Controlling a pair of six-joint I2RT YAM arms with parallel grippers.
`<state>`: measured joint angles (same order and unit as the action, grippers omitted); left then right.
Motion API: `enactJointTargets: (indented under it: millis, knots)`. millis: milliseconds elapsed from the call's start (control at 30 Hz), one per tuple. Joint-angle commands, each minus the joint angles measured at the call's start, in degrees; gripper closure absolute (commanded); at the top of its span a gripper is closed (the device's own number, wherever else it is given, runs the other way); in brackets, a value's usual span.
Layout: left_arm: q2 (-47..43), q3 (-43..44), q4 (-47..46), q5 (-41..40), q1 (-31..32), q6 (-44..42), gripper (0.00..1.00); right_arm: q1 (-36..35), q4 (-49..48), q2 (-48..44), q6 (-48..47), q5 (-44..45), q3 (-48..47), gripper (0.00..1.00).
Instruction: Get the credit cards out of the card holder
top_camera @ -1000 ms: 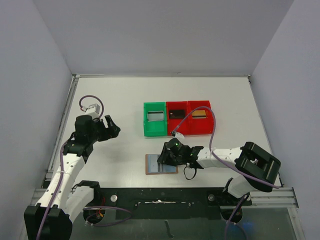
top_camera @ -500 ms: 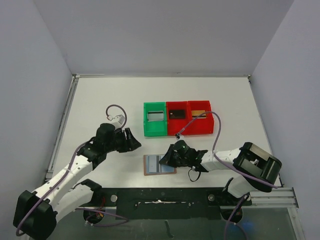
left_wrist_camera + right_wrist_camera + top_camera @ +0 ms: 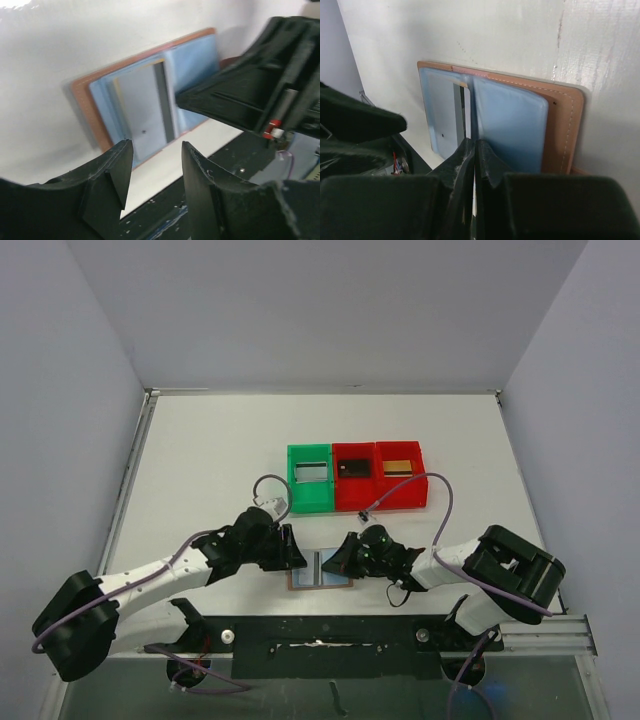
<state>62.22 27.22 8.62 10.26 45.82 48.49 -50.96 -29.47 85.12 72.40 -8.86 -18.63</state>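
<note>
Brown leather card holder (image 3: 322, 569): lies open and flat near the front edge of the white surface (image 3: 210, 460), blue-grey pockets facing up, with a claw on either side.
Pocket (image 3: 445, 117): one half shows a pale grey panel with a dark stripe. I cannot tell whether that is a card in the pocket or only a window.
Credit cards: the silver-grey card (image 3: 311, 472) sits in the green bin (image 3: 295, 502). The black card (image 3: 351, 466) and the gold-tan card (image 3: 398, 467) each sit in one of the red bins (image 3: 377, 502), beyond the holder and well apart from it.
Right claw (image 3: 474, 145): fingers pressed tight together, tips down at the holder's centre fold. Nothing shows between them.
Left claw (image 3: 156, 147): jaws partly apart and empty, hovering just over the holder's edge on its own side.
Step in hand: it looks like a late check of the holder, the right claw pinning it while the left comes in.
Next move: if that grey panel is a card, the left claw must catch its thin exposed edge and slide it out along the pocket, while the right claw keeps the leather from sliding.
</note>
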Motion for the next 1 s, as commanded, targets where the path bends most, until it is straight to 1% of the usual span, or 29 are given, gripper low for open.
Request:
enactJointTargets:
  millis: [0, 100, 167, 267, 333, 467, 700, 967]
  knots:
    - [4.78, 2.39, 0.37, -2.17, 0.61, -1.69, 0.59, 0.25, -0.52, -1.63, -1.89, -1.08, -1.22, 1.00]
    - [6.13, 3.20, 0.84, -3.19, 1.27, -2.00, 0.61, 0.25, 1.28, -1.95, -2.54, -0.75, -1.96, 1.00]
    - [6.37, 3.37, 1.13, -3.86, 1.37, -1.99, 0.61, 0.25, 2.52, -2.07, -2.99, -0.47, -2.44, 0.96]
    - [6.67, 3.07, 0.65, -3.65, 1.42, -1.76, 0.62, 0.17, 4.15, -2.04, -3.50, -0.17, -3.21, 0.86]
    - [6.77, 2.86, 0.23, -3.20, 1.59, -1.54, 0.64, 0.14, 4.82, -1.90, -3.95, -0.44, -3.84, 0.83]
    - [6.70, 2.98, -0.18, -3.02, 1.84, -1.21, 0.68, -0.18, 5.89, -1.45, -4.20, -0.39, -4.80, 0.82]
    - [6.24, 3.76, -1.54, -2.96, 2.16, -0.86, 0.68, -0.35, 7.04, -0.61, -4.36, -0.32, -5.62, 0.77]
    - [9.74, 3.56, -2.47, -1.97, 2.65, -1.22, 0.70, -0.37, 7.06, 0.44, -4.39, -0.97, -6.22, 0.75]
